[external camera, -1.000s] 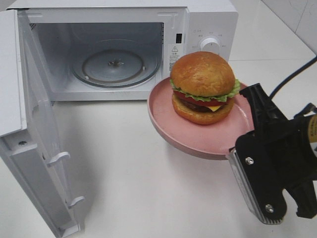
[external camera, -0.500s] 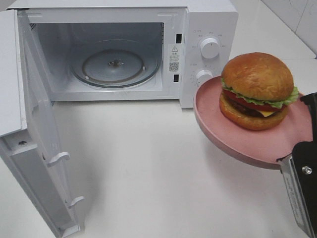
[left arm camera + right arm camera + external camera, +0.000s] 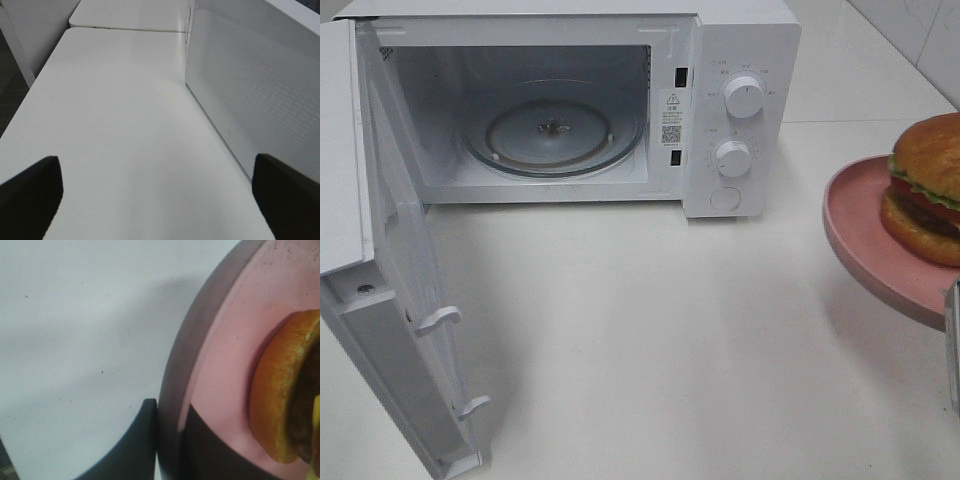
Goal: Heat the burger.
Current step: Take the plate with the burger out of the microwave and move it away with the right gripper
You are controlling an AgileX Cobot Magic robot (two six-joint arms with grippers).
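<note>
We see the microwave [image 3: 570,105] standing at about eleven o'clock on the white table [image 3: 650,330], its door [image 3: 380,250] swung wide toward nine o'clock and the glass turntable [image 3: 553,135] bare inside. Two white knobs [image 3: 744,97] sit one above the other on its control panel, with a round button below them. The burger [image 3: 930,190] is well apart from the oven, at the three o'clock edge of the high view, cut off by the frame; we make out its golden bun, a strip of green lettuce and red tomato. It sits on a pink plate [image 3: 865,235] that is tilted and raised off the table, casting a shadow beneath. In the right wrist view, the right gripper [image 3: 167,440] is clamped on the plate's rim, one dark finger [image 3: 132,450] under the plate and the other on its upper face, with the lower bun close beside it. In the left wrist view, the left gripper [image 3: 155,195] hangs over bare table, its jaws spread wide apart with nothing between them, and the perforated outer face of the microwave's door lies just beside it.
</note>
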